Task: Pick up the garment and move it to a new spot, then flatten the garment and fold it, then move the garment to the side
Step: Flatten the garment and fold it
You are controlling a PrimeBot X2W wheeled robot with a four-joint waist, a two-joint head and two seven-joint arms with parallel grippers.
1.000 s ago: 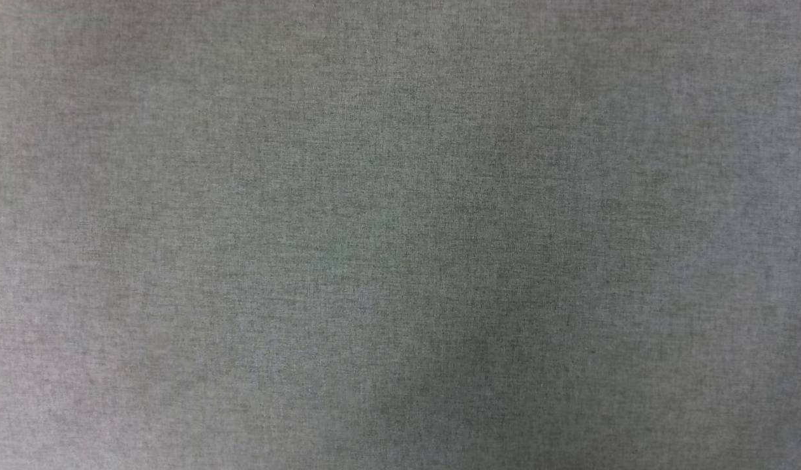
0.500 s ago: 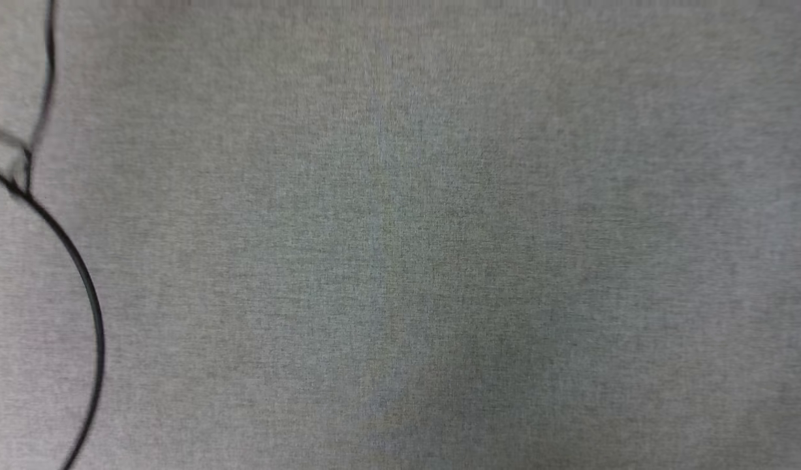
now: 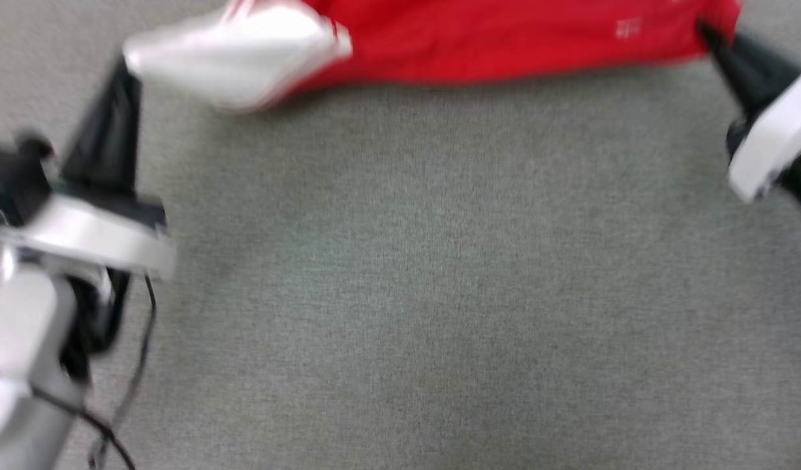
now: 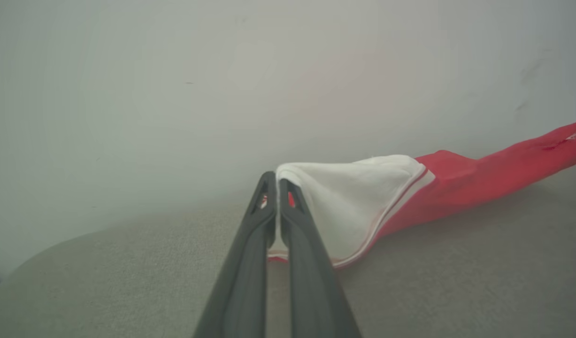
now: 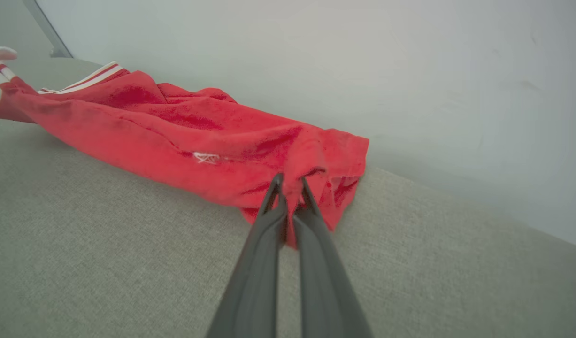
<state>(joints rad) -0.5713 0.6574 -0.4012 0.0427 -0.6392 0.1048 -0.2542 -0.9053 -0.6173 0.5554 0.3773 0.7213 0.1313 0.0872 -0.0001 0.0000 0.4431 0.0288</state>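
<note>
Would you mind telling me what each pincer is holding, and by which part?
Both hold the garment: the left pincer grips its white sleeve, the right pincer a bunched red edge at the other end.

Shirt: red w/ one white sleeve showing, red-white stripe trim at the sleeve edge, small white mark on the red part. It is pulled out into a long narrow band, left to right, along the far side of the grey cloth surface. White sleeve at the left end, red hem corner at the right end. Both ends are bunched, w/ wrinkles; the middle lies on the surface.
</note>
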